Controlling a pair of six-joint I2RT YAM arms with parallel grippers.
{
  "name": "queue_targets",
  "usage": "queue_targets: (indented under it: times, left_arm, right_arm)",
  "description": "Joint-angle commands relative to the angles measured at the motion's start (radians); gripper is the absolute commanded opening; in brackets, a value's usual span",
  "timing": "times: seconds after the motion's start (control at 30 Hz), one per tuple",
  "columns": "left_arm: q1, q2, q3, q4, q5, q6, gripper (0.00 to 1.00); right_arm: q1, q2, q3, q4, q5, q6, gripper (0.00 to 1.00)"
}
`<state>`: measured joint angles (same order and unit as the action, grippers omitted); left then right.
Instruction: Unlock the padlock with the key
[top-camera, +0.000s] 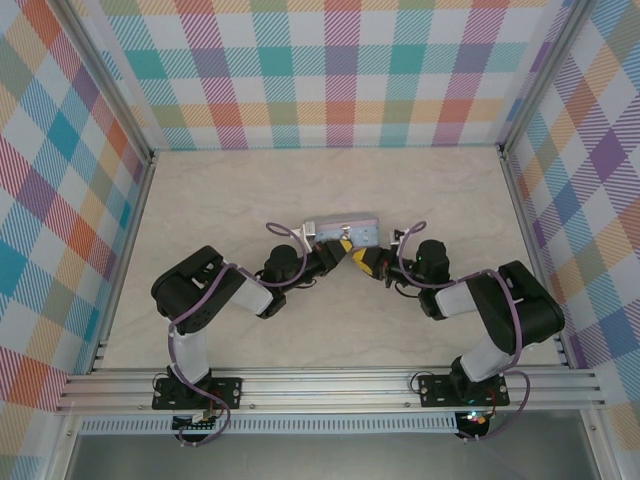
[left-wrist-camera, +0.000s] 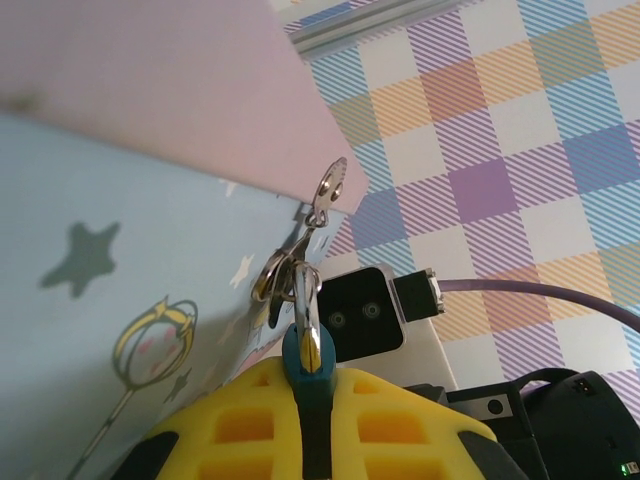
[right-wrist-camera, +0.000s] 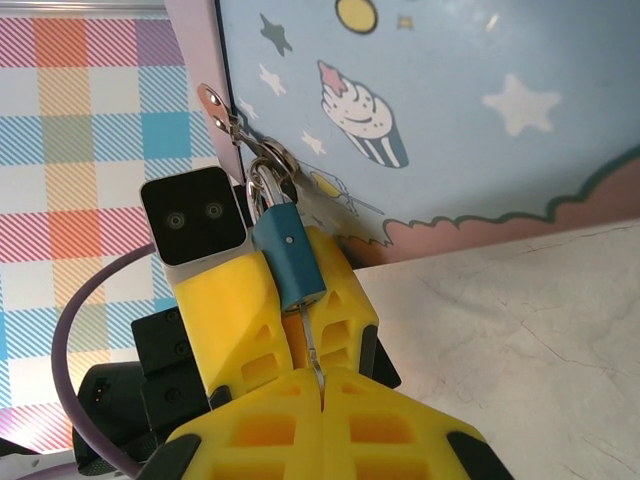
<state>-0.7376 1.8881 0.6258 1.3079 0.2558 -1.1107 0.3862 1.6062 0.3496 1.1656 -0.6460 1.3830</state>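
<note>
The right pincer (right-wrist-camera: 322, 392) is clenched on the key (right-wrist-camera: 314, 352). Its yellow pads meet over the head, and only the thin blade shows, running up to the underside of the padlock (right-wrist-camera: 288, 258). Whether the tip is seated in the keyway or merely touching the body cannot be told.

The left pincer (left-wrist-camera: 305, 392) grasps the padlock by its teal body. The shackle (left-wrist-camera: 306, 300) rises from it and is threaded through the metal hasp (right-wrist-camera: 266, 160) midway along the edge of the cartoon tin (right-wrist-camera: 450, 120). The tin stands with its printed face upright on the marble tabletop (right-wrist-camera: 520, 330).

The likeliest failure is at the key. So little of it is held that a twist may spin the head between the pads rather than turn the lock. A push that is off-line could bend the blade or skid it off the padlock's base.

The next risk is the padlock, which hangs from a loose hasp. If the left grip is shallow, the turning force may swivel the body instead of the cylinder.

Beyond that, a pull on the shackle goes straight to the tin, which looks light enough to slide or tip. The two pincers are also nearly touching, so a small wrist roll could knock them together.
</note>
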Motion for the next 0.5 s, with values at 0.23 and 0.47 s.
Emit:
queue_targets:
  times: [0.23, 0.47]
  left_arm:
    - [-0.049, 0.023, 0.026, 0.036, 0.095, 0.008, 0.00]
    - [-0.050, 0.015, 0.023, 0.036, 0.094, 0.008, 0.00]
  right_arm:
    - [0.057, 0.093, 0.066, 0.155, 0.087, 0.040, 0.04]
    - [0.027, 0.087, 0.053, 0.164, 0.089, 0.041, 0.04]
